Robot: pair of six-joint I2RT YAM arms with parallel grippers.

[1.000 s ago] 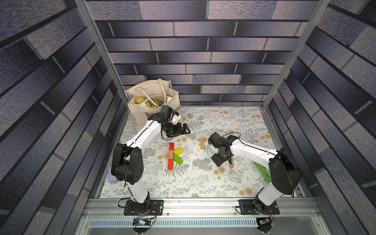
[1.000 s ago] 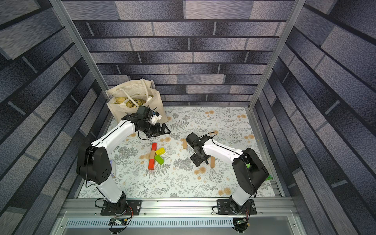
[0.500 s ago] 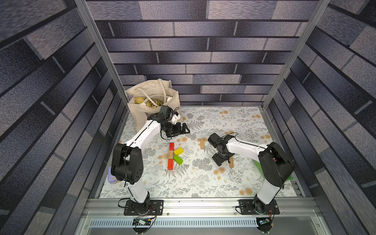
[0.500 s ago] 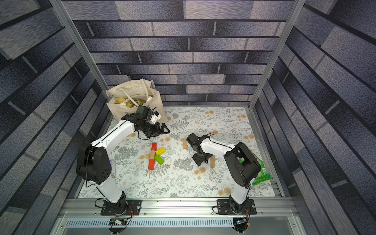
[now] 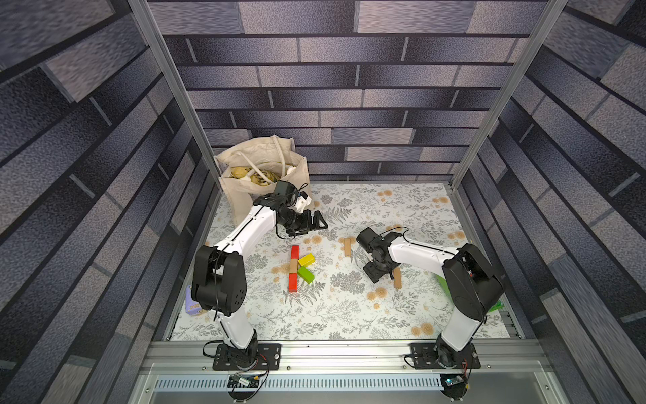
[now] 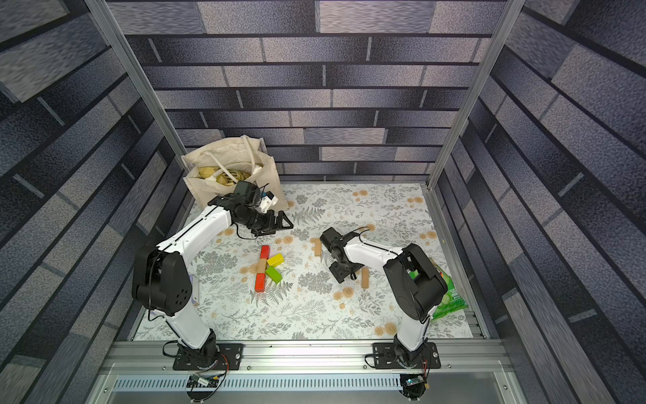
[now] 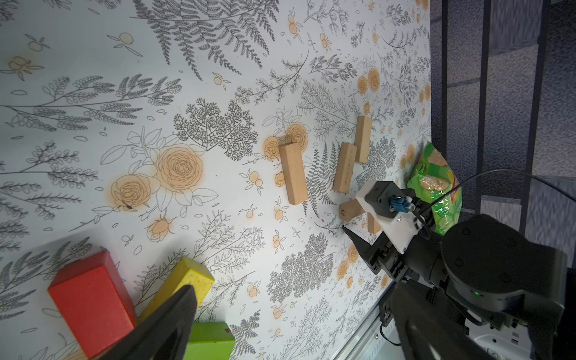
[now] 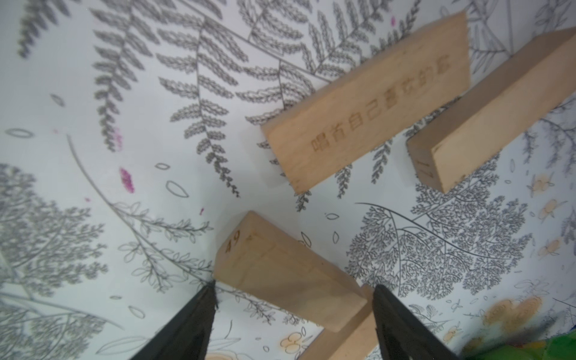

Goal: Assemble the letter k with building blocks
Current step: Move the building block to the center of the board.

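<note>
Worktop point(image 5: 349, 314), covered in floral cloth, carried everything. Canvas bag point(image 5: 258, 182) stood at its 11 o'clock corner, green snack bag point(image 6: 451, 297) at the 4 o'clock edge, and purple tissue pack point(image 5: 192, 304) at 8 o'clock by the left arm.

Letter k point(image 5: 293, 267) lay flat near centre, slightly toward 9 o'clock. It had a red-tan-red spine, with yellow block point(image 5: 306, 259) and green block point(image 5: 306, 274) slanting off the middle toward 3 o'clock. It looked finished to me.

Spare tan blocks point(image 7: 293, 174) lay loose at 3 o'clock of the k, well apart from it and forming no figure.

Left gripper point(image 5: 320, 223) hung at 12 o'clock of the k, jaws spread wide and empty.

Right gripper point(image 8: 294, 288) was down among the tan blocks with its jaws apart, straddling block 49 point(image 8: 280, 274). One tip sat at the block's numbered corner and the other was clear of its far side, so nothing was clamped. Block 49 appeared to rest across a lower block point(image 8: 352, 330), so it was probably propped up, not flat.

Handling, my read:
- The wood is light and rigid, so there's no crush risk.
- The faces are smooth, so the block could slip if pinched near a corner.
- Grip it across the two long faces at mid-length, squared to the jaws.
- Closing from the corner would likely pivot it off the block underneath.
</note>
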